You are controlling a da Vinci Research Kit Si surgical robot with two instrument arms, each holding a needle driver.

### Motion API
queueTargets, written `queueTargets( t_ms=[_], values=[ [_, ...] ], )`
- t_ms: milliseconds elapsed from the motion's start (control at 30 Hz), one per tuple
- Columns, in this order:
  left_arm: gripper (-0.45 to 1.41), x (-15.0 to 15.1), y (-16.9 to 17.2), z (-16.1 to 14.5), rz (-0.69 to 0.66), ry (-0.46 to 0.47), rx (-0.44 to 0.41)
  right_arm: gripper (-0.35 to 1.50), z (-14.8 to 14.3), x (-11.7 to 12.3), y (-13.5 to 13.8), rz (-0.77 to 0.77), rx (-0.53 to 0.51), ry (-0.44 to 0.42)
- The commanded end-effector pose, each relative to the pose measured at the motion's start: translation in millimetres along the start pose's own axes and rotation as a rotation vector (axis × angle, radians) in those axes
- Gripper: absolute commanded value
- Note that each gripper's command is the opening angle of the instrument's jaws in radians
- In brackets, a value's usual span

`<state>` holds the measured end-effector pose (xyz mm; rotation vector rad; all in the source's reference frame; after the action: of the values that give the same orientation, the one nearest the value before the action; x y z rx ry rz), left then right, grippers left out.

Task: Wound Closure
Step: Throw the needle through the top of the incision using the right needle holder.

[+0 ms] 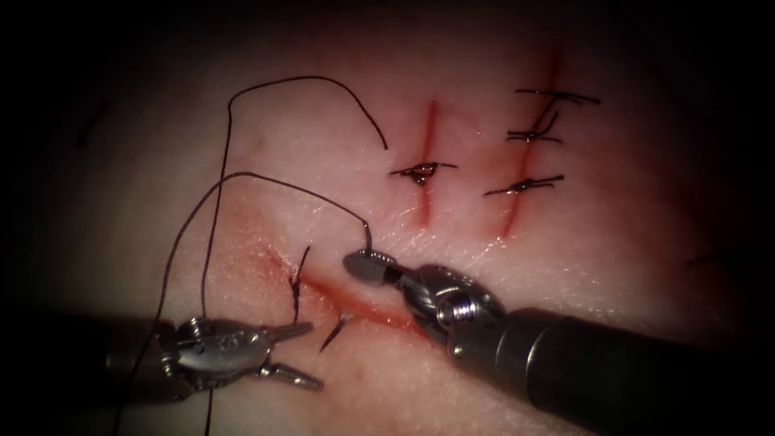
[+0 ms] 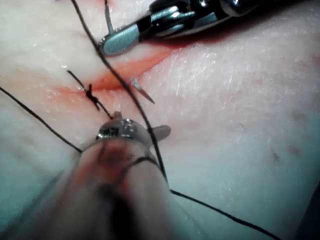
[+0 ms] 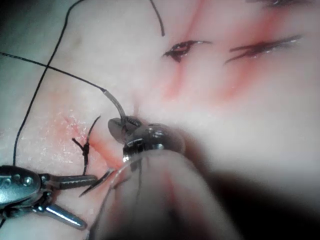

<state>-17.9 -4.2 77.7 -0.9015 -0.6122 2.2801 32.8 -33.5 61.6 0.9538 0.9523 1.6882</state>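
Note:
The tissue (image 1: 339, 161) has a slanted cut (image 1: 355, 305) with one knotted stitch (image 1: 295, 282) at its left end. My right tool (image 1: 365, 266) is shut on the curved needle (image 1: 367, 241) near its tail, on the cut's right side. The needle's middle is buried in the tissue. Its tip (image 1: 337, 329) pokes out on the left side, also seen as a tip (image 2: 142, 91) and a tip (image 3: 100, 182) in the wrist views. My left tool (image 1: 303, 354) stands open just left of the tip, holding nothing. Dark thread (image 1: 234, 174) arcs from the needle's tail past the left tool.
Two more cuts lie farther back: one (image 1: 426, 129) with a single stitch (image 1: 421, 170), one (image 1: 517, 202) with three stitches (image 1: 529, 184). A second thread strand (image 1: 228, 109) loops down the left side, its free end near the single stitch. Red fluid (image 1: 242, 242) stains the tissue around the near cut.

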Motion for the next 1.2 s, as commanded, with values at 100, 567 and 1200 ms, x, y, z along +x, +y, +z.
queueTargets(
  t_ms=[100, 567, 1200],
  values=[
    [0.41, -0.4, 0.0, 0.2, 0.007, -0.012, -0.003, -0.23, 0.6, 1.4, 0.2, 0.036, 0.061, 0.033],
    [0.39, 0.1, 0.3, 0.8, 0.02, -0.012, 0.002, 1.37, -2.8, 9.1, 0.4, -0.29, -0.043, 0.256],
    [0.37, -0.9, 1.1, 1.5, 0.028, -0.007, 0.002, 1.2, -2.5, 14.4, -2.8, -0.671, -0.242, 0.319]
  ],
)
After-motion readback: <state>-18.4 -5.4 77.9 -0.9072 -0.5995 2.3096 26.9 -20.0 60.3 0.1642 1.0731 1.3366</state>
